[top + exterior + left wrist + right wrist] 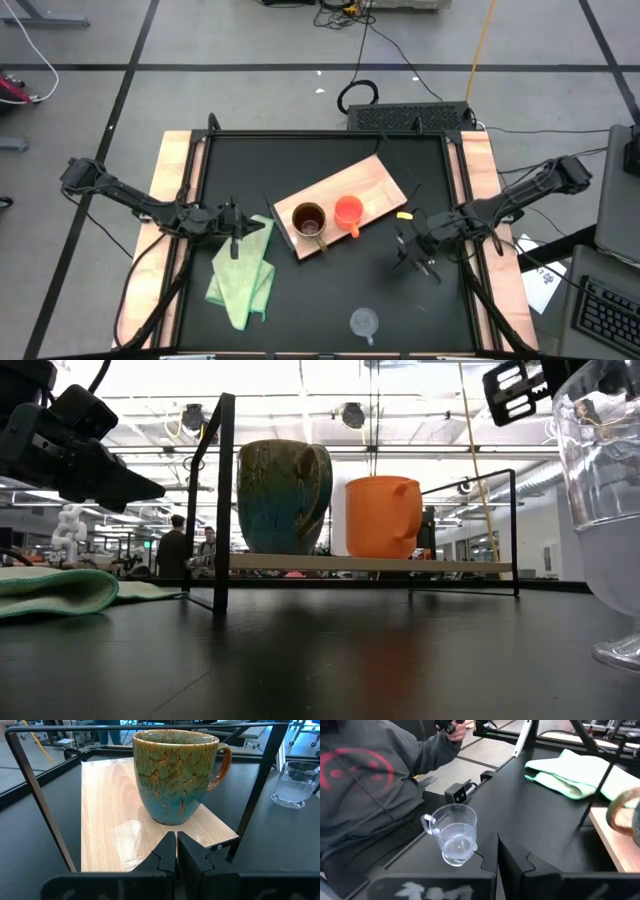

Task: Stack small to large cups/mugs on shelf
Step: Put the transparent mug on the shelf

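The brown mug (308,220) and the orange mug (348,211) stand side by side on the light-wood shelf (375,180), a board on a black wire frame; both also show in the low view, the brown mug (285,495) left of the orange mug (383,515). The clear glass cup (364,322) stands on the black table near its front edge. My left gripper (176,845) is shut and empty, level, just left of the shelf and facing the brown mug (175,775). My right gripper (497,857) is shut and empty, right of the shelf, pointing toward the glass cup (455,837).
A light green cloth (243,270) lies crumpled on the table left of the shelf, below my left gripper (245,222). The shelf's black frame posts (252,795) stand around the board. A person in a grey hooded top (370,785) sits beyond the table's near edge.
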You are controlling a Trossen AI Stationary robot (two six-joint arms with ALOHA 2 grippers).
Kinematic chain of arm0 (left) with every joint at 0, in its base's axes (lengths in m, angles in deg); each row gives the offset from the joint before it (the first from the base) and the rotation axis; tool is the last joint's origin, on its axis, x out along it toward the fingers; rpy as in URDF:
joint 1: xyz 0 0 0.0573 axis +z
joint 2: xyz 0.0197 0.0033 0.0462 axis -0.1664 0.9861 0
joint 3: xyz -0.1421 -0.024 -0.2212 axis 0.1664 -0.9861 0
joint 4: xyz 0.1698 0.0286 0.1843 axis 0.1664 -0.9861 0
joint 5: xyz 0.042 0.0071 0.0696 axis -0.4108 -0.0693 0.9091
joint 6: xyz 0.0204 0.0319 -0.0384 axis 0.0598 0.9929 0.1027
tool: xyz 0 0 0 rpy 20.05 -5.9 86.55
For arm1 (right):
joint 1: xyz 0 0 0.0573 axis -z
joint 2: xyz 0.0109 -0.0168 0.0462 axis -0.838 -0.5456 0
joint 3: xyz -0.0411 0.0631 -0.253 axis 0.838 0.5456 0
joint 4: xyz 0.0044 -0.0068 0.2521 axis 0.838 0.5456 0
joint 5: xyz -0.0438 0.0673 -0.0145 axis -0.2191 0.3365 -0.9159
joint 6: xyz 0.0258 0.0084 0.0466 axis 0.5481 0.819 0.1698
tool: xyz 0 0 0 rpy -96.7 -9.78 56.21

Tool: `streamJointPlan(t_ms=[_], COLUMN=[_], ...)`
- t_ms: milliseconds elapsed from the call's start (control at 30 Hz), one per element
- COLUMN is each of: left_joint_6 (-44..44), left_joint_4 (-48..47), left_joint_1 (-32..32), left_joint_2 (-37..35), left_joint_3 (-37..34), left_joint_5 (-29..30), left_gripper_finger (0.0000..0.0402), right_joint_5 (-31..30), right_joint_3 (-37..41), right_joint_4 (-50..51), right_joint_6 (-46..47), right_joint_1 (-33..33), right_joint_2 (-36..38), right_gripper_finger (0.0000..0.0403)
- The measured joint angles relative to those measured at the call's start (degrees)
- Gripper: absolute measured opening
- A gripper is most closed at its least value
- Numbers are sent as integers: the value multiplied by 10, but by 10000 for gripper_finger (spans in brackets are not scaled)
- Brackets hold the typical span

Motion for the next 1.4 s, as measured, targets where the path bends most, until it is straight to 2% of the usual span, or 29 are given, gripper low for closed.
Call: streamJointPlan(t_ms=[200, 400, 767, 1100, 1400], left_joint_6=[-1, -2, -2, -2, -1], left_joint_4=[0, 0, -1, -2, -2], left_joint_1=[0, 0, 0, 0, 0], left_joint_2=[0, 0, 0, 0, 0], left_joint_3=[0, 0, 0, 0, 0], left_joint_5=[0, 0, 0, 0, 0], left_gripper_finger=[19, 19, 19, 19, 19], right_joint_5=[0, -28, -42, -73, -70], right_joint_3=[-36, -105, -245, -335, -406], right_joint_4=[3, 67, 187, 278, 339], right_joint_6=[-14, -15, -1, 7, 28], right_joint_1=[-10, -29, -57, -85, -86], right_joint_2=[-35, -89, -210, -285, -344], right_gripper_finger=[0, 0, 0, 0, 0])
